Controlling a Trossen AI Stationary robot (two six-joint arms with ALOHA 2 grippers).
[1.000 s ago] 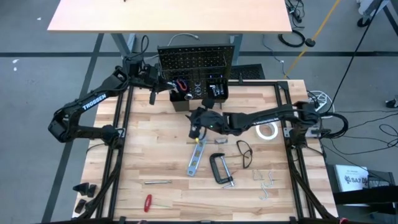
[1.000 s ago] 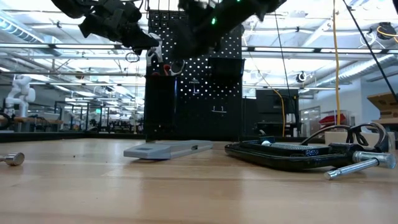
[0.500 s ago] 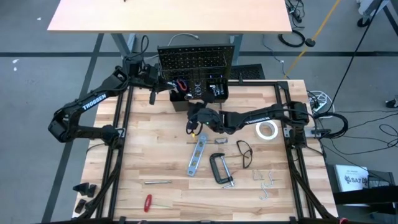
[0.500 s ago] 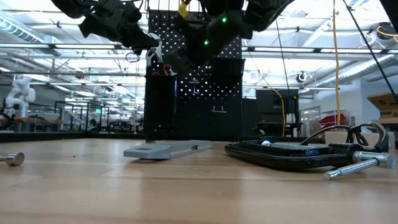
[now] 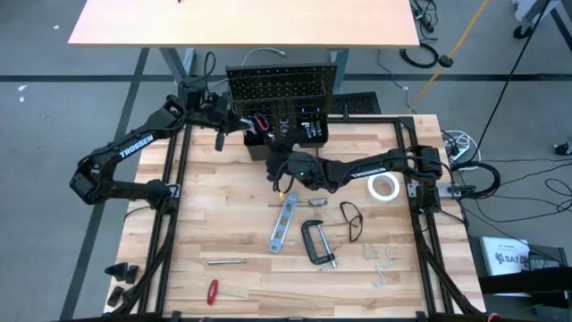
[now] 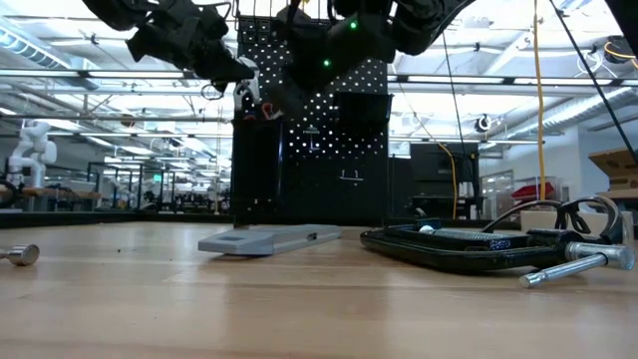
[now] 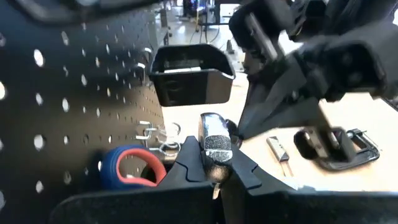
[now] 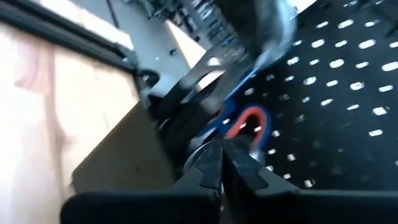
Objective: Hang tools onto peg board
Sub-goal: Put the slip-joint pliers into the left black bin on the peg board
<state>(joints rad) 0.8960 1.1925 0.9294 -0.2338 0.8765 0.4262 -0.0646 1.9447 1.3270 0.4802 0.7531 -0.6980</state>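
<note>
The peg board point(image 5: 281, 88) stands upright at the table's far edge, with two black bins point(image 7: 189, 73) low on its front. Scissors with red-and-blue handle loops point(image 7: 127, 171) sit at its lower left; what bears them is hidden. My left gripper point(image 5: 243, 122) is level in front of that corner, shut on a small silver piece point(image 7: 214, 146). My right gripper point(image 5: 273, 166) reaches in from the right, shut, its tips point(image 8: 222, 155) just short of the scissors' handles point(image 8: 249, 123). Nothing shows between its fingers. My left gripper pinches the small silver piece point(image 7: 215, 138) between its two fingertips. The fingers come in roughly level from the table's left, along the board's front. The piece stands upright out of the tips, clear of the table. What it belongs to I cannot tell.
On the table lie a blue-silver level point(image 5: 282, 224), a black C-clamp point(image 5: 317, 241), glasses point(image 5: 351, 219), a white tape roll point(image 5: 385, 187), a wrench point(image 5: 226, 262), a red screwdriver point(image 5: 213, 291) and loose wire hooks point(image 5: 382, 261). The near left of the table has free room.
My right gripper has moved from over the level's far end toward the far edge and the peg board's lower left, rolling about its own axis as it went. The left arm has kept still.
</note>
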